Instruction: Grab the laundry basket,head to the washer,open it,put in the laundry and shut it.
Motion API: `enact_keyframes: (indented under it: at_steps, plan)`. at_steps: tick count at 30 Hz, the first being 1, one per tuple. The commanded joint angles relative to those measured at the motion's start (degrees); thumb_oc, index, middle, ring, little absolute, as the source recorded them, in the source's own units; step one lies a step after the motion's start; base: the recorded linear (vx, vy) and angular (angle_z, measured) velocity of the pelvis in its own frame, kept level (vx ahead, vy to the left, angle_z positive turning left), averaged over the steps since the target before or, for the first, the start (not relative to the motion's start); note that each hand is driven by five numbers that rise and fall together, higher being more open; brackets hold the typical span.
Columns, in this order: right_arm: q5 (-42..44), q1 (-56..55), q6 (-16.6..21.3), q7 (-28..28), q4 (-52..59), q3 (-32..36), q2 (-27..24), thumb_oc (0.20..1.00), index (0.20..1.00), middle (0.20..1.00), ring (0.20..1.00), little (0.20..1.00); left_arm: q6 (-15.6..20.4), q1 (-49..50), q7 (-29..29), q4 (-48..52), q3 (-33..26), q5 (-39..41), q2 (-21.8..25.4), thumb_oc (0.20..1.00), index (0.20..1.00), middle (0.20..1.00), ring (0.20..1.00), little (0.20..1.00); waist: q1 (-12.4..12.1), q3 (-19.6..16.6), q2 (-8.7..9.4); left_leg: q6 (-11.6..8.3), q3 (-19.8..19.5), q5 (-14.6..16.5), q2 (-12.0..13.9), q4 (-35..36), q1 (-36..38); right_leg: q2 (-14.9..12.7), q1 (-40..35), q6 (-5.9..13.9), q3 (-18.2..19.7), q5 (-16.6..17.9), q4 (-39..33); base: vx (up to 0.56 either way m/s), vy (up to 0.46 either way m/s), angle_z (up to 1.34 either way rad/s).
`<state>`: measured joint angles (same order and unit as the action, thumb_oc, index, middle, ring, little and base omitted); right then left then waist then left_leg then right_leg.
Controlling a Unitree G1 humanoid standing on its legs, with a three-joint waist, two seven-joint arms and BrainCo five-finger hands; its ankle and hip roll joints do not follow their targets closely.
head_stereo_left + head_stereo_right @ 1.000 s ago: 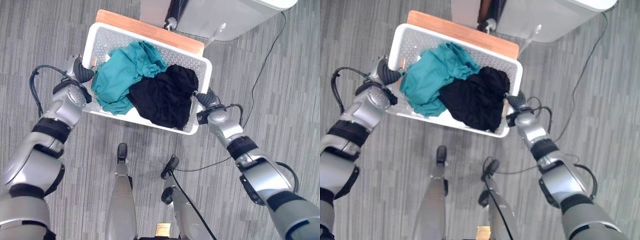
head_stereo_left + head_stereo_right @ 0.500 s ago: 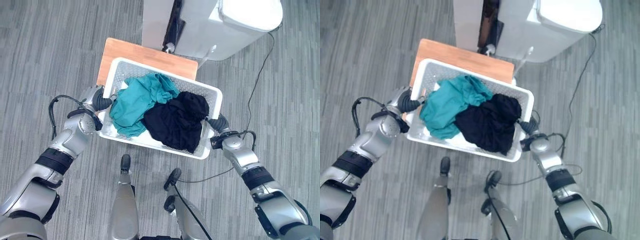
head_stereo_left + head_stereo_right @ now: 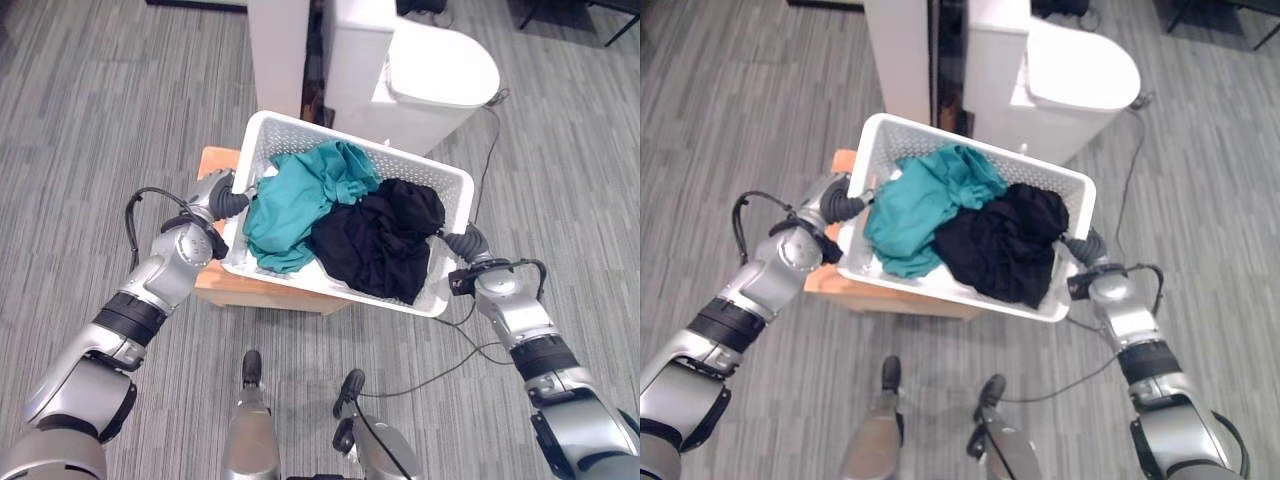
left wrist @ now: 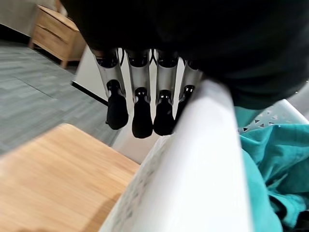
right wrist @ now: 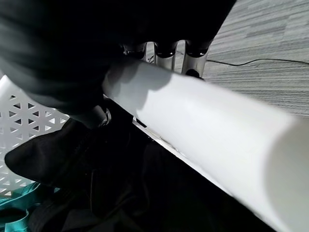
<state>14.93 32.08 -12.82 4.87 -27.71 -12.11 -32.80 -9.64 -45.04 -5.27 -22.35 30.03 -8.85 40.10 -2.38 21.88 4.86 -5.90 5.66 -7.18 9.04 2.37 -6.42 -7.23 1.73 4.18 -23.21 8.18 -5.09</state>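
Grey floor and a white toilet (image 3: 430, 75) lie ahead, so I should keep my left hand (image 3: 222, 196) and right hand (image 3: 468, 245) curled tight on the basket (image 3: 345, 140) rims, holding the clothes (image 3: 345, 215) level above the wooden stool (image 3: 222, 285).

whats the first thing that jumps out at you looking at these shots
The white laundry basket stands out first, held in the middle of the scene between the left hand and the right hand, one at each end rim. Inside it lie a teal garment on the robot's left side and a black garment on its right. Below the basket is a low wooden table, and beyond it a white toilet.
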Motion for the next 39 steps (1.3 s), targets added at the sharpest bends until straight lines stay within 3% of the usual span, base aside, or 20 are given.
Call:
enact_keyframes:
  at_steps: [1, 3, 5, 7, 8, 10, 11, 13, 14, 15, 18, 21, 23, 25, 26, 27, 30, 33, 34, 39]
  plan:
    - [1.13, -1.27, 3.36, -1.78, 1.05, -0.94, -3.10, 0.200, 0.200, 0.200, 0.200, 0.200, 6.20, -3.65, 0.91, -2.38, 3.38, 3.18, -5.92, 0.200, 0.200, 0.200, 0.200, 0.200, 0.47, -10.96, -0.99, -0.96, 1.26, 1.83, 4.32, 1.00, 2.83, -0.04, -2.84, 3.00, 0.35, -10.58, 4.52, -0.12, -0.128, -0.27]
    - [1.43, -2.33, 3.38, -1.62, 0.95, 0.10, -5.00, 0.200, 0.200, 0.200, 0.200, 0.200, 6.40, -5.20, 0.92, -3.97, 4.04, 3.77, -7.07, 0.200, 0.200, 0.200, 0.200, 0.200, 1.31, -11.16, -1.44, -1.89, 1.53, -0.32, 5.16, 2.26, 2.15, 0.67, -2.84, 2.72, -0.27, -10.93, 3.83, -0.16, -0.084, -0.09]
    - [1.83, -3.05, 3.71, -1.15, 0.82, 0.83, -7.15, 0.200, 0.200, 0.200, 0.200, 0.200, 6.45, -7.10, 0.58, -5.81, 4.68, 4.52, -8.38, 0.200, 0.200, 0.200, 0.200, 0.200, 1.67, -10.54, -1.65, -2.54, 0.25, 0.11, 5.23, 1.37, 1.77, 0.57, -2.54, 2.35, -0.33, -11.17, 3.93, -0.20, 0.000, -0.01]
    - [2.33, -3.56, 4.07, -1.15, 1.45, 1.25, -8.46, 0.200, 0.200, 0.200, 0.200, 0.200, 6.78, -7.98, 0.28, -7.00, 4.71, 5.45, -8.61, 0.200, 0.200, 0.200, 0.200, 0.200, 2.16, -10.11, -1.52, -1.44, -3.93, 4.55, 3.48, -3.25, 2.27, -0.40, -1.54, 2.10, 0.93, -10.35, 4.65, -0.18, 0.062, -0.07]
    - [2.34, -3.57, 4.06, -1.16, 1.47, 1.31, -8.48, 0.200, 0.200, 0.200, 0.200, 0.200, 6.80, -8.05, 0.28, -7.03, 4.74, 5.45, -8.63, 0.200, 0.200, 0.200, 0.200, 0.200, 2.25, -10.14, -1.46, -1.33, -4.07, 4.50, 3.33, -3.48, 1.95, -0.54, -1.43, 2.13, 0.82, -10.19, 4.60, -0.19, 0.140, -0.17]
    - [3.13, -2.93, 4.37, -1.80, 1.40, 0.69, -8.32, 0.200, 0.200, 0.200, 0.200, 0.200, 7.03, -7.11, 0.20, -6.73, 4.65, 6.94, -8.13, 0.200, 0.200, 0.200, 0.200, 0.200, 2.64, -9.66, -1.91, -0.91, -10.11, 10.38, 0.03, -11.31, 3.82, -2.05, 0.85, 2.78, 4.45, -7.81, 5.93, -0.21, 0.193, -0.30]
    - [3.14, -2.88, 4.35, -1.80, 1.40, 0.69, -8.32, 0.200, 0.200, 0.200, 0.200, 0.200, 7.04, -7.12, 0.21, -6.72, 4.63, 6.94, -8.10, 0.200, 0.200, 0.200, 0.200, 0.200, 2.66, -9.70, -1.80, -0.80, -10.10, 10.31, -0.17, -11.51, 3.56, -2.23, 0.99, 2.83, 4.49, -7.62, 5.87, -0.15, 0.175, -0.64]
    - [3.31, -2.74, 4.28, -2.97, 1.42, 0.35, -8.24, 0.200, 0.200, 0.200, 0.200, 0.200, 7.27, -5.35, 0.80, -6.04, 3.58, 7.37, -7.01, 0.200, 0.200, 0.200, 0.200, 0.200, 2.44, -9.85, -2.45, -0.32, -12.87, 14.36, -3.08, -16.27, 5.79, -2.80, 2.84, 3.93, 8.22, -5.23, 6.24, -0.21, 0.334, -0.94]
    - [2.94, -3.00, 3.58, -3.89, 0.91, 0.64, -8.25, 0.200, 0.200, 0.200, 0.200, 0.200, 7.33, -3.66, 1.40, -5.50, 2.55, 7.71, -6.13, 0.200, 0.200, 0.200, 0.200, 0.200, 2.86, -9.97, -3.58, 0.85, -13.67, 18.52, -5.03, -17.44, 8.98, -3.38, 5.02, 4.99, 12.33, -3.34, 7.16, -0.27, 0.488, -1.02]
    - [2.67, -3.24, 3.04, -4.35, 0.99, 0.88, -8.27, 0.200, 0.200, 0.200, 0.200, 0.200, 7.28, -3.48, 1.71, -5.57, 2.53, 7.93, -5.91, 0.200, 0.200, 0.200, 0.200, 0.200, 3.47, -10.09, -3.92, 1.86, -13.33, 21.15, -5.84, -16.29, 10.07, -4.19, 6.04, 5.66, 13.29, -2.64, 7.56, -0.31, 0.529, -1.26]
    - [3.14, -4.90, 2.19, -4.53, 1.60, 3.70, -8.08, 0.200, 0.200, 0.200, 0.200, 0.200, 7.07, -3.80, 1.92, -7.30, 2.80, 7.30, -6.71, 0.200, 0.200, 0.200, 0.200, 0.200, 4.49, -10.22, -4.35, 4.22, -10.03, 23.06, -8.25, -12.89, 12.48, -7.24, 8.54, 8.63, 15.89, 1.03, 7.17, -0.25, 0.407, -1.20]
    - [3.76, -6.56, 2.55, -4.04, 1.40, 5.78, -7.67, 0.200, 0.200, 0.200, 0.200, 0.200, 7.00, -3.74, 2.14, -7.75, 3.21, 6.76, -6.89, 0.200, 0.200, 0.200, 0.200, 0.200, 4.54, -10.04, -4.28, 5.90, -8.85, 22.85, -10.58, -11.78, 12.29, -8.88, 9.38, 9.83, 16.32, 3.00, 4.76, -0.21, 0.230, -0.68]
    - [3.95, -8.66, 2.65, -4.03, 0.94, 7.74, -6.82, 0.200, 0.200, 0.200, 0.200, 0.200, 6.83, -2.72, 2.68, -8.12, 3.45, 6.16, -7.04, 0.200, 0.200, 0.200, 0.200, 0.200, 4.42, -9.74, -4.42, 6.93, -6.87, 21.58, -11.19, -9.99, 12.47, -10.00, 9.81, 10.41, 14.56, 4.90, 2.60, -0.31, 0.226, -0.72]
    - [4.24, -9.28, 2.97, -4.18, 0.51, 8.04, -6.39, 0.200, 0.200, 0.200, 0.200, 0.200, 6.30, -2.22, 2.44, -8.34, 3.17, 5.97, -6.67, 0.200, 0.200, 0.200, 0.200, 0.200, 3.43, -9.02, -5.06, 8.10, -4.35, 19.06, -11.30, -8.27, 10.97, -11.33, 9.70, 9.74, 8.79, 2.15, 3.49, -0.44, 0.148, -0.82]
    - [3.93, -9.15, 3.08, -4.50, -0.32, 7.44, -5.92, 0.200, 0.200, 0.200, 0.200, 0.200, 5.85, -2.33, 2.39, -8.26, 3.52, 6.03, -6.04, 0.200, 0.200, 0.200, 0.200, 0.200, 2.53, -8.98, -5.78, 8.68, -2.69, 17.00, -10.73, -6.13, 10.22, -12.01, 7.99, 8.26, 4.22, -0.49, 8.12, -0.39, 0.119, -1.10]
    - [3.93, -9.09, 3.10, -4.50, -0.36, 7.45, -5.90, 0.200, 0.200, 0.200, 0.200, 0.200, 5.86, -2.39, 2.38, -8.29, 3.54, 6.03, -6.02, 0.200, 0.200, 0.200, 0.200, 0.200, 2.58, -8.99, -5.64, 8.70, -2.71, 16.76, -10.88, -6.00, 10.15, -12.17, 8.14, 8.22, 4.23, -0.46, 8.19, -0.31, 0.070, -1.09]
    - [4.34, -8.05, 3.27, -4.46, -2.56, 5.90, -3.94, 0.200, 0.200, 0.200, 0.200, 0.200, 5.39, -2.83, 2.24, -8.75, 3.66, 7.13, -4.38, 0.200, 0.200, 0.200, 0.200, 0.200, 0.29, -10.50, -5.60, 9.87, 0.54, 13.84, -10.72, -4.18, 8.59, -11.01, 3.50, 6.65, 1.10, -5.25, 17.94, -0.27, 0.033, -0.76]
    - [5.08, -6.13, 3.33, -4.54, -5.08, 4.33, -2.59, 0.200, 0.200, 0.200, 0.200, 0.200, 5.37, -2.49, 2.34, -8.65, 3.33, 7.80, -3.22, 0.200, 0.200, 0.200, 0.200, 0.200, -2.13, -11.45, -5.11, 9.99, 3.20, 12.49, -10.40, -3.20, 7.81, -10.42, 0.81, 6.18, -0.54, -7.73, 20.12, -0.19, -0.045, -1.15]
    - [5.32, -3.77, 2.99, -4.56, -8.00, 2.33, -1.27, 0.200, 0.200, 0.200, 0.200, 0.200, 5.09, -2.17, 2.28, -8.37, 3.01, 8.43, -2.07, 0.200, 0.200, 0.200, 0.200, 0.200, -4.51, -12.56, -4.58, 9.35, 5.15, 12.11, -9.92, -2.30, 7.34, -10.32, -2.59, 6.88, -2.12, -9.37, 19.85, -0.14, -0.143, -1.27]
    - [5.23, -0.04, 2.45, -4.61, -10.64, -1.25, 0.37, 0.200, 0.200, 0.200, 0.200, 0.200, 4.94, -2.22, 1.87, -9.00, 2.11, 9.29, -0.39, 0.200, 0.200, 0.200, 0.200, 0.200, -7.73, -13.35, -3.44, 7.63, 10.28, 10.17, -7.98, -1.05, 5.93, -10.26, -7.05, 7.25, -4.47, -8.80, 13.96, -0.15, -0.164, -1.12]
